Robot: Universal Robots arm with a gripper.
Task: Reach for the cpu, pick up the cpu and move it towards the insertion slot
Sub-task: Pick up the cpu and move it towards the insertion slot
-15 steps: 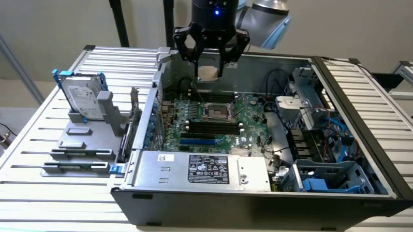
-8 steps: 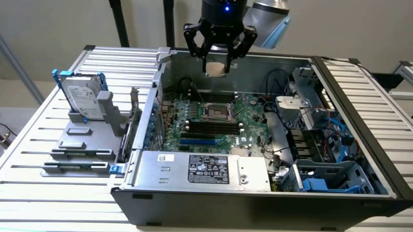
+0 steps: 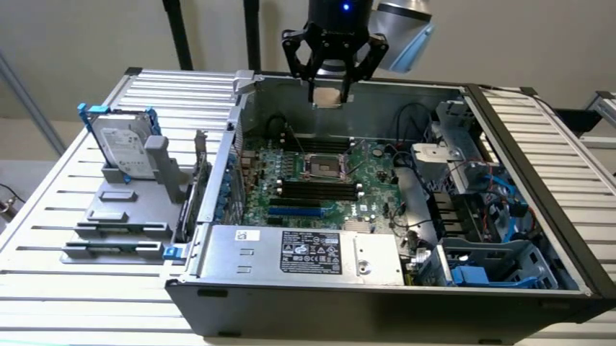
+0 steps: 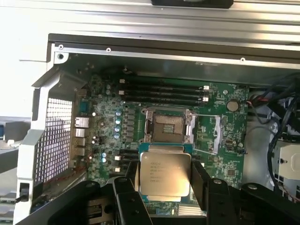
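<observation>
My gripper hangs above the back of the open computer case, shut on the cpu, a small pale square held between its black fingers. In the wrist view the cpu shows its silvery metal top with printed text, clamped on both sides by the fingers. The insertion slot sits on the green motherboard below and in front of the gripper, a square silver frame with a dark centre. In the wrist view the insertion slot lies just beyond the held chip.
A silver hard drive stands upright in a blue-edged holder on the exterior view's left. Black memory slots run beside the socket. The power supply fills the case front; cables and a drive cage crowd the exterior view's right.
</observation>
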